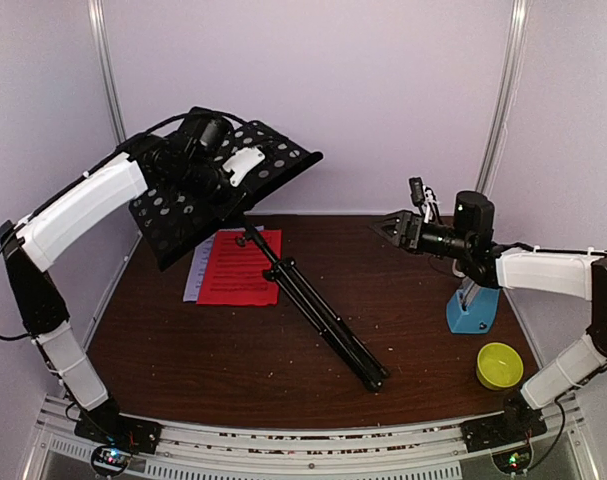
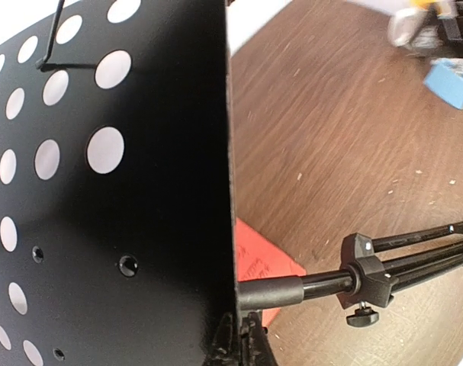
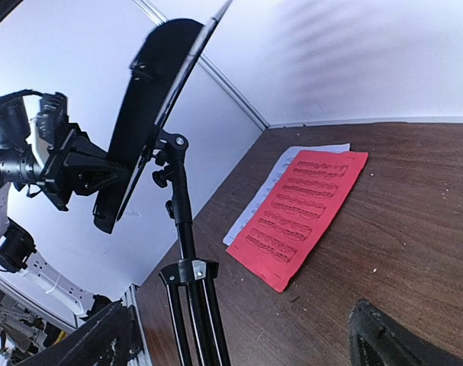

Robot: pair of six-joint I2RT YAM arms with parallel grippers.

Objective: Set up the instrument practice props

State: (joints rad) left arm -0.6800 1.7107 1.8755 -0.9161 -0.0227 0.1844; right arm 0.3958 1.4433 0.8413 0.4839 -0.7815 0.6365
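Note:
The black perforated music stand point(image 1: 183, 210) leans tilted over the table, its legs folded together and its foot end point(image 1: 373, 378) resting on the wood. My left gripper point(image 1: 248, 163) is shut on the edge of the stand's desk point(image 2: 101, 191), its fingertips point(image 2: 239, 339) pinching the plate just beside the pole point(image 2: 323, 286). A red music sheet point(image 1: 241, 265) lies flat on a white sheet point(image 1: 198, 270) under the stand. The blue metronome point(image 1: 473, 308) stands at the right, partly hidden behind my right arm. My right gripper point(image 1: 393, 226) hangs open in the air, facing the stand point(image 3: 184, 221) and holding nothing.
A small yellow bowl point(image 1: 499, 365) sits near the right front edge, beside the right arm's base. The enclosure walls are close behind and to both sides. Bare brown tabletop point(image 1: 413, 300) lies between the stand's legs and the metronome.

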